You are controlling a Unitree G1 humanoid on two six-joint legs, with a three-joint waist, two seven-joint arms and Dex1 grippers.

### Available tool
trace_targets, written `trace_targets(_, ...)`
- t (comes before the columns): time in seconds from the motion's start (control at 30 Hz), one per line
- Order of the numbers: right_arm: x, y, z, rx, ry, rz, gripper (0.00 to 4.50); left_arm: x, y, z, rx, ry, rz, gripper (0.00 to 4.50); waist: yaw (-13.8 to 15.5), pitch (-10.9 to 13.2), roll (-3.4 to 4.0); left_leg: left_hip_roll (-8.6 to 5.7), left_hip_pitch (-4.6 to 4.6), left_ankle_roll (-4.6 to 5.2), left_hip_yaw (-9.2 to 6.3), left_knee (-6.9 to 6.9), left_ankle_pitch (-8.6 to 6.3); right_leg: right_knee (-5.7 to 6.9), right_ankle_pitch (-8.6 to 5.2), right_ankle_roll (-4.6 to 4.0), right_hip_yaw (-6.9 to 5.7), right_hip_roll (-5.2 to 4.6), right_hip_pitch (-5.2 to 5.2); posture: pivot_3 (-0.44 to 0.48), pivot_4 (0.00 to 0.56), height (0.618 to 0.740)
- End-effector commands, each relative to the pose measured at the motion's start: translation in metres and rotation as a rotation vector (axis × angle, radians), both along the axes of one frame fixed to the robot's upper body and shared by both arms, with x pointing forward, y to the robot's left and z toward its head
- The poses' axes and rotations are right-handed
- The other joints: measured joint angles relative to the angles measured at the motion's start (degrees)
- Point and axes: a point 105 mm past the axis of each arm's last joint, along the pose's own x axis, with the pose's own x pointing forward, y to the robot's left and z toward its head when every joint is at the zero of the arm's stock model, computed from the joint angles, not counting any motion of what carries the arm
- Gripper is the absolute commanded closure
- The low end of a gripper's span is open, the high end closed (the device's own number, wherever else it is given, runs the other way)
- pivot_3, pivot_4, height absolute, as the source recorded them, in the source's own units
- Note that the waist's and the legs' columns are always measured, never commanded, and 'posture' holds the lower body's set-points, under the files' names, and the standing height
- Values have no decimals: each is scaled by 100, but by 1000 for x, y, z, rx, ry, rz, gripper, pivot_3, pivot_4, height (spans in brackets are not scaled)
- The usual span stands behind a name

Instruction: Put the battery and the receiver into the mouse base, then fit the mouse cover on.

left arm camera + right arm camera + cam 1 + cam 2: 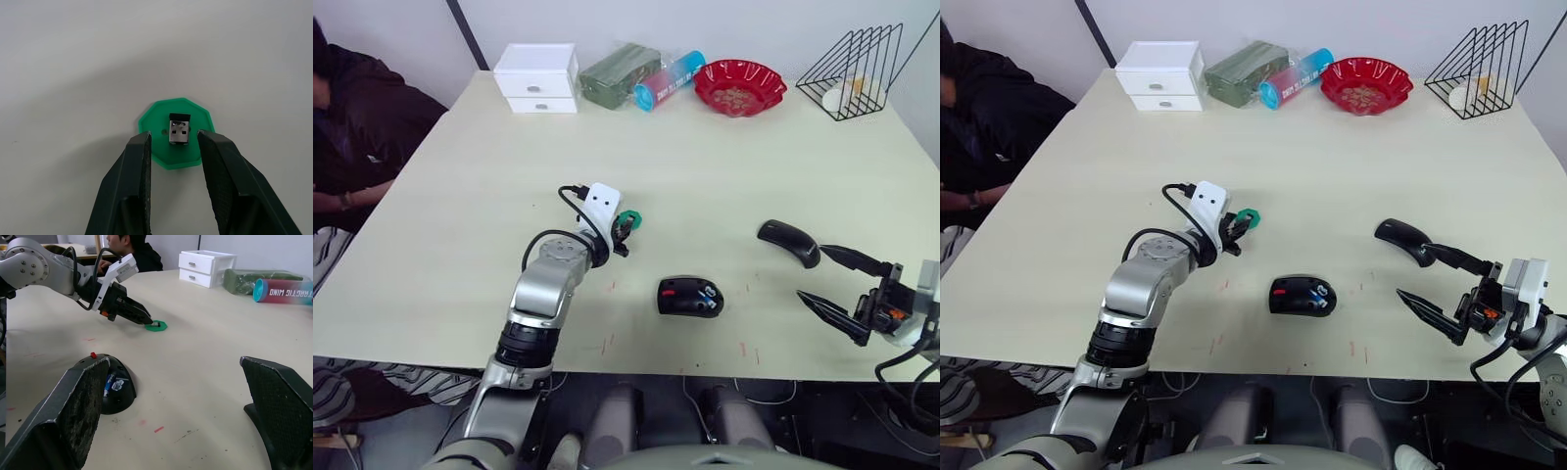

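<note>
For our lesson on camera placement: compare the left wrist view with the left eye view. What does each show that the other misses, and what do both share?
Left wrist view alone: the receiver lying on the green disc, between the open fingers of the left end effector.
Left eye view alone: the mouse base, mouse cover, open right end effector, drawers and red bowl.
Both: the disc, left end effector and table.

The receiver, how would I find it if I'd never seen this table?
Start at the black mouse base near the table's front edge, then look toward the robot's left to the green disc. The receiver lies on that disc, between the left gripper's open jaws. It is a tiny stub with a silver plug face and two square holes, much smaller than anything nearby.
</note>
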Motion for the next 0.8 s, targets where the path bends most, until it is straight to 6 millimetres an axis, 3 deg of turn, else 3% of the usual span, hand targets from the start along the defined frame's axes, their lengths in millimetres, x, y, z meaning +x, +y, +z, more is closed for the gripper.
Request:
trace_targets(0.03,-2,-6,9,-18,-42,-17,0,4,-4,10,-14,-36,2,2893,-1,0,0,0,0,0,0,0,0,0,0,0,0,0,0,0,150,740)
trace_targets(0.8,-2,-5,8,-19,-46,-25,0,11,-4,2,-43,9,-13,2893,-4,0,0,-1,0,0,0,1,0,0,0,0,-1,0,0,0,150,740)
